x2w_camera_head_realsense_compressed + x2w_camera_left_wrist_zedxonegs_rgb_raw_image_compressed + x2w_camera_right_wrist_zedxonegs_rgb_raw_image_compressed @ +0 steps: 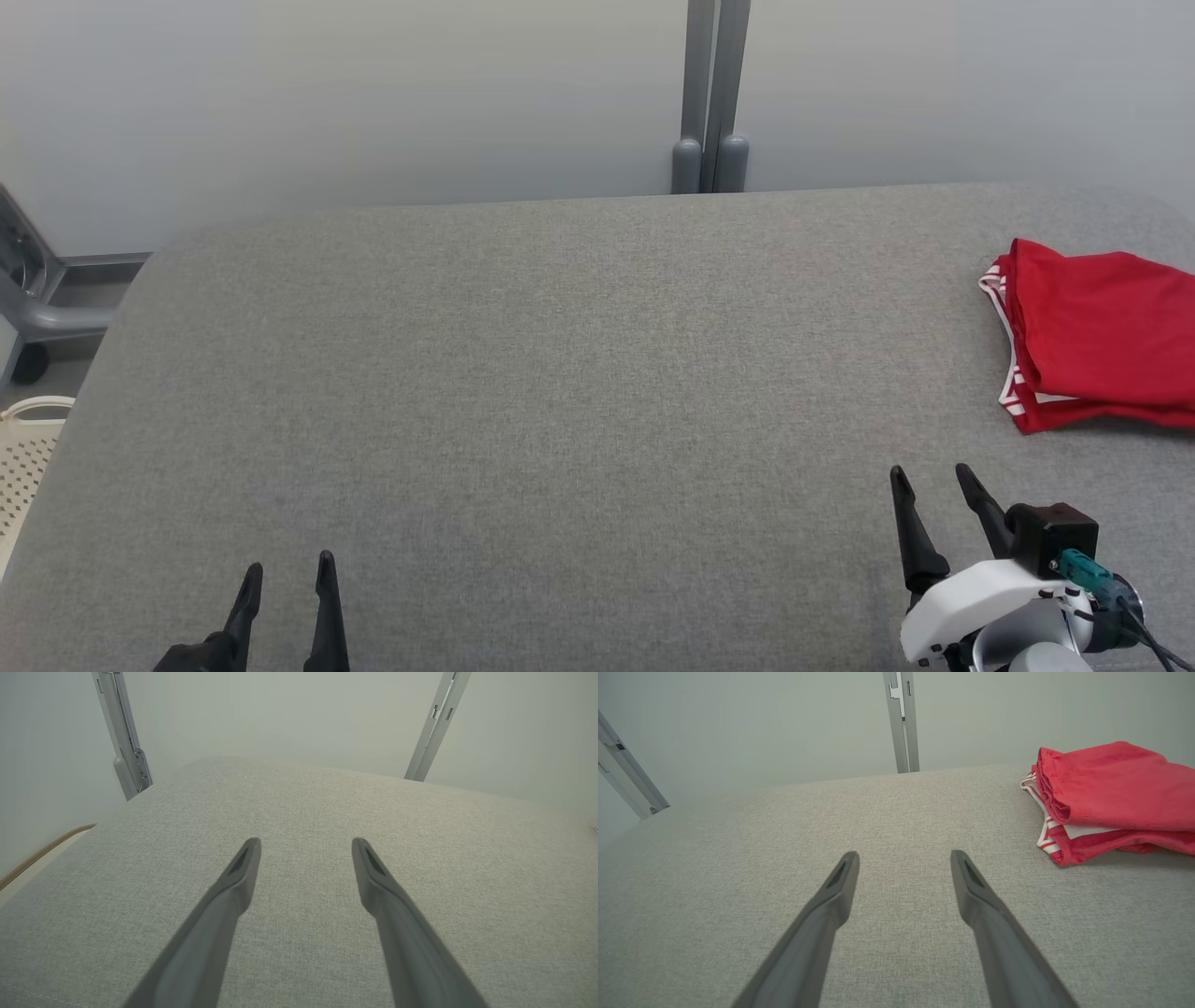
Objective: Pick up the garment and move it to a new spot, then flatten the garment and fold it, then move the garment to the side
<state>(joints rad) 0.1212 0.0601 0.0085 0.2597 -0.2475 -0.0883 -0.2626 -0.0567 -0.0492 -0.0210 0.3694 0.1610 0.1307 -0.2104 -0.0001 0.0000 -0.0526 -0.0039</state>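
step: garment (1102, 336) lies folded, so likely set aside already, else first pickup pending | right pincer (930, 469): jaws wide, empty, garment ahead to its right, apart | left pincer (289, 561): wide, empty, garment well apart | next: if picking up, right pincer reaches forward-right

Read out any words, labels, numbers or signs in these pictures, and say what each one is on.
None can be read.
The red garment shows only white stripes along its edge, no label or print.
The grey fabric surface, the left gripper and the right gripper show no lettering.
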